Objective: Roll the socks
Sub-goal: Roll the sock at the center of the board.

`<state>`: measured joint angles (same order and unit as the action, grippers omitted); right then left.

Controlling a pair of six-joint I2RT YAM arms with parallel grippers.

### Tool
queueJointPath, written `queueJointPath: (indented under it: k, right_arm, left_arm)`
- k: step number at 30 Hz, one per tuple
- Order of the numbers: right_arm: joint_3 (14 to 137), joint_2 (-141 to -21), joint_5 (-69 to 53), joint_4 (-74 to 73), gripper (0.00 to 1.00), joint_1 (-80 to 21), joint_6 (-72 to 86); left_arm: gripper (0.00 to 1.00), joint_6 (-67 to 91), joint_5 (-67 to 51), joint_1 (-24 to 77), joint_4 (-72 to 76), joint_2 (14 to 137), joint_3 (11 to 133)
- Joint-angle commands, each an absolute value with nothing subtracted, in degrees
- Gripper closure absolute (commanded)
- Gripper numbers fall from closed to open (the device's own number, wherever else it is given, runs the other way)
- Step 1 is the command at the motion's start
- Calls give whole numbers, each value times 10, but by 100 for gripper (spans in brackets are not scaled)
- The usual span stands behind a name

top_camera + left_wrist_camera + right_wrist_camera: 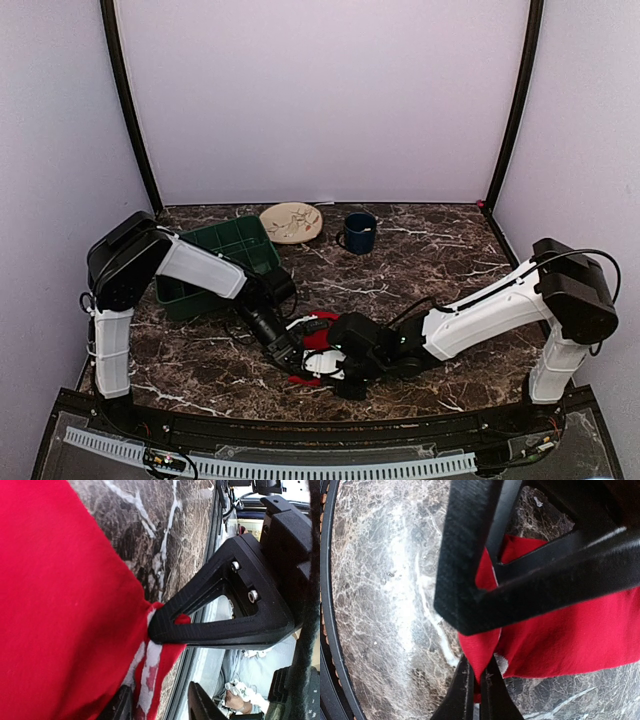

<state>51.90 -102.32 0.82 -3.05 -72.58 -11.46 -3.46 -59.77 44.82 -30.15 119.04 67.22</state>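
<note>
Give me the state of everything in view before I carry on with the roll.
socks: lying fairly flat on the table, one edge pinched.
right end effector: shut on the socks' edge.
left end effector: open, fingers either side of the socks' white-trimmed end.
mug: upright, contents not visible.
plate: lying flat.
bin: upright, open top.

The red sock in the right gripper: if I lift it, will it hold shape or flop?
Probably flops: the sock bunches into folds where the right gripper pinches it. Likely light, since thin fabric lies flat on the table. Pushed, it would probably wrinkle rather than slide.
</note>
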Motion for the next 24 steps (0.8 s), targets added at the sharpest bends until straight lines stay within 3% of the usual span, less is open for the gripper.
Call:
queueJointPath:
  k: [1, 24]
  right_arm:
    - [497, -1022, -1, -63, 100, -718, -95]
    - [470, -1015, -137, -45, 100, -663, 13]
  left_arm:
    - [59, -7, -474, 428, -280, 1178, 641]
    - [58, 87, -361, 393, -108, 1061, 543]
